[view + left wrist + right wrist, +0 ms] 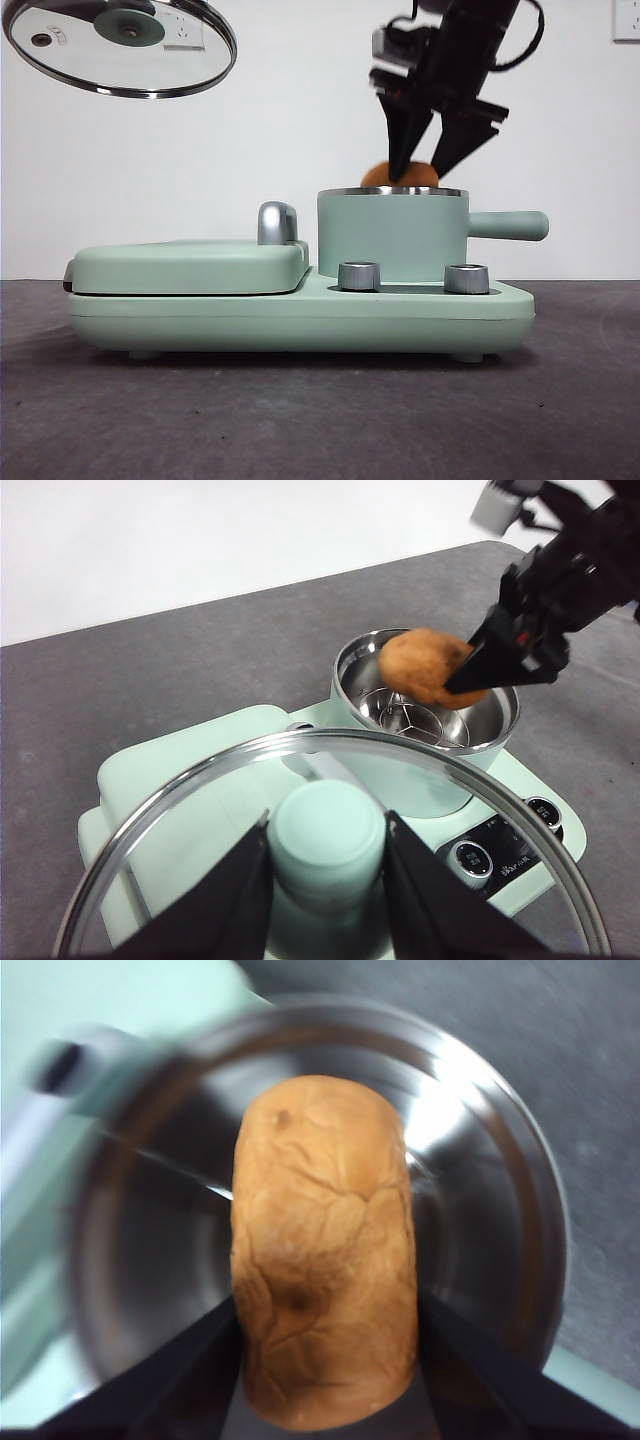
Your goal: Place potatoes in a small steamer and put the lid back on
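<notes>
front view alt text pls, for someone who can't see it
The right gripper holds a potato just above the open mint-green steamer on its cooker base. The glass lid hangs tilted at upper left.
</notes>
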{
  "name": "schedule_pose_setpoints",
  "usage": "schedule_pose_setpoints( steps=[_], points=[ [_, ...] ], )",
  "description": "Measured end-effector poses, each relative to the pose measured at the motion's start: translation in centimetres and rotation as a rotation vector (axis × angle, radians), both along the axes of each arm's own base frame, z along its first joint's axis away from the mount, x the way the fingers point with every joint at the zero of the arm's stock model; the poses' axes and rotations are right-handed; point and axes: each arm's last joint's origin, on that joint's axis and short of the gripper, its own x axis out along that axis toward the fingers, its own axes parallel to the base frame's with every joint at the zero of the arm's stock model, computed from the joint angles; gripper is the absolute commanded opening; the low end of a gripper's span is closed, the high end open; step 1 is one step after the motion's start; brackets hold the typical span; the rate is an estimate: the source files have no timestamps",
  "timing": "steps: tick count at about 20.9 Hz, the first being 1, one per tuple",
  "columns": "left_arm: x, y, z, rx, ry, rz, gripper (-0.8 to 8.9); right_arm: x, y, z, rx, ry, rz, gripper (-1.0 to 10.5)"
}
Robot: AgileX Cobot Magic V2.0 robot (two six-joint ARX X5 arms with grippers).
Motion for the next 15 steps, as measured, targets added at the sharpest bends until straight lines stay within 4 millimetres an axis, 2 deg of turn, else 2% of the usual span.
schedule_pose_setpoints(
  steps=[4, 15],
  points=[
    [0.0, 0.0, 0.0, 0.0, 0.0, 0.0, 0.09, 0.9, 0.3, -1.5, -0.036, 0.01, 0.005, 2.5],
    [0.0, 0.0, 0.0, 0.0, -0.001, 0.0, 0.09, 1.6, 0.5, -2.7, -0.042, 0.02, 0.008, 2.8]
  ],
)
